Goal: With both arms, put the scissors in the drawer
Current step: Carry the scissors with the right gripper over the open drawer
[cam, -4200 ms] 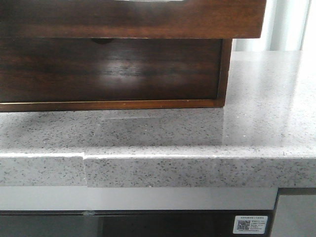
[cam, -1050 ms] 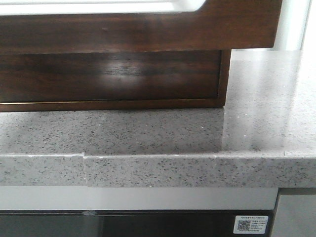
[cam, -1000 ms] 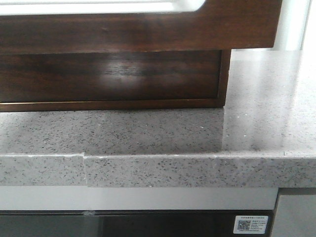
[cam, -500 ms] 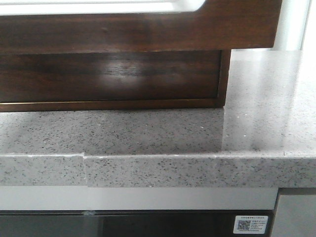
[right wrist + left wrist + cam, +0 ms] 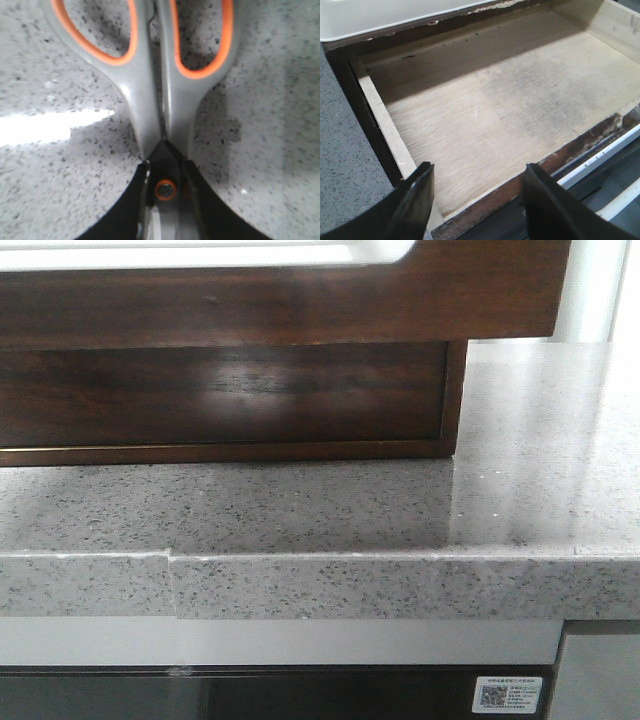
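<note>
The drawer (image 5: 300, 305) is pulled out; its wide dark brown glossy front fills the top of the front view, with a white round-cornered rim (image 5: 200, 254) above it. Neither gripper shows in the front view. In the left wrist view my left gripper (image 5: 479, 169) is open and empty. It hangs over the near dark brown edge (image 5: 570, 150) of an open wooden compartment with a pale plywood floor (image 5: 510, 95). A white round-cornered surface (image 5: 380, 17) lies at its far side. My right gripper (image 5: 165, 192) is shut on the scissors (image 5: 155, 100), which have grey handles lined with orange. It grips at the pivot, above the counter.
The grey speckled stone counter (image 5: 400, 510) carries the dark wooden cabinet (image 5: 230, 400), whose lower panel sits under the pulled-out drawer. The counter runs on to the right of the cabinet (image 5: 550, 420). It also shows beside the compartment (image 5: 340, 150) and under the scissors (image 5: 260, 150).
Since 4.2 s ago the drawer front has come out towards the camera, and its white rim now shows. Nothing has visibly changed over the last second.
</note>
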`<state>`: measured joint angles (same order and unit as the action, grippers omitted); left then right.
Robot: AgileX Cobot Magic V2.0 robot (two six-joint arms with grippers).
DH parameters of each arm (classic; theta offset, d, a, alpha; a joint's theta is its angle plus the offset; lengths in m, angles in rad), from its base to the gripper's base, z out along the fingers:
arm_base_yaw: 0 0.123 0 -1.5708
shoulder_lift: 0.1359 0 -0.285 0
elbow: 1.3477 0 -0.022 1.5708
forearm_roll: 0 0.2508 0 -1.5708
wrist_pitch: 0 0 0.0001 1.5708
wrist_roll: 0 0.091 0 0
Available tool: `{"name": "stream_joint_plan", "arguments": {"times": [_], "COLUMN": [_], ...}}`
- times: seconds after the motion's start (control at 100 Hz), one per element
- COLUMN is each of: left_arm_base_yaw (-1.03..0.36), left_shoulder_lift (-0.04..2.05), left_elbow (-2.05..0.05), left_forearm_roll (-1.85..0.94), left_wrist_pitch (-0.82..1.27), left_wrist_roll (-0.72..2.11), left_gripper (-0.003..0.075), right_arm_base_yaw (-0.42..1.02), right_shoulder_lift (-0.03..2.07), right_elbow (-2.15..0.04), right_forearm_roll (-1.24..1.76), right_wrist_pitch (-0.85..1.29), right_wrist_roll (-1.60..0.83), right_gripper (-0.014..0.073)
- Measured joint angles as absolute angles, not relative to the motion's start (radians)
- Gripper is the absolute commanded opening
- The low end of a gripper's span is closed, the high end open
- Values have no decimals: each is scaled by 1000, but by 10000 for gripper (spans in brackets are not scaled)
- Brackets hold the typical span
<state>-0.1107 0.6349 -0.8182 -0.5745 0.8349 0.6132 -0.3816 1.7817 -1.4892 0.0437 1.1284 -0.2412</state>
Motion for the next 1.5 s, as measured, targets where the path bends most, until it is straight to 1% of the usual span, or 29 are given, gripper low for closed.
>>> {"name": "stream_joint_plan", "arguments": {"times": [0.13, 0.27, 0.46, 0.62, 0.83, 1.09, 1.3, 1.5], "left_arm_base_yaw": [-111, -111, -111, -111, -111, -111, -111, -111], "left_shoulder_lift": [635, 635, 635, 635, 635, 635, 635, 635], "left_elbow": [-818, -818, -818, -818, -818, -818, -818, -818], "left_forearm_roll": [-573, -573, -573, -573, -573, -571, -571, -571], "left_wrist_pitch": [835, 835, 835, 835, 835, 835, 833, 829], "left_wrist_roll": [613, 613, 614, 614, 614, 614, 614, 614], "left_gripper": [367, 367, 367, 367, 367, 367, 367, 367], "right_arm_base_yaw": [-366, -310, -181, -40, 185, 463, 593, 651], "right_shoulder_lift": [1711, 1577, 1407, 1344, 1340, 1349, 1427, 1526], "right_elbow": [-1489, -1489, -1542, -1628, -1701, -1711, -1713, -1713], "right_forearm_roll": [58, 70, 79, 97, 108, 117, 117, 119], "right_wrist_pitch": [1128, 1095, 1081, 1083, 1075, 1022, 1024, 1054], "right_wrist_roll": [-262, -290, -347, -396, -484, -640, -778, -895], "right_gripper": [-33, -33, -33, -32, -32, -32, -32, -32]}}
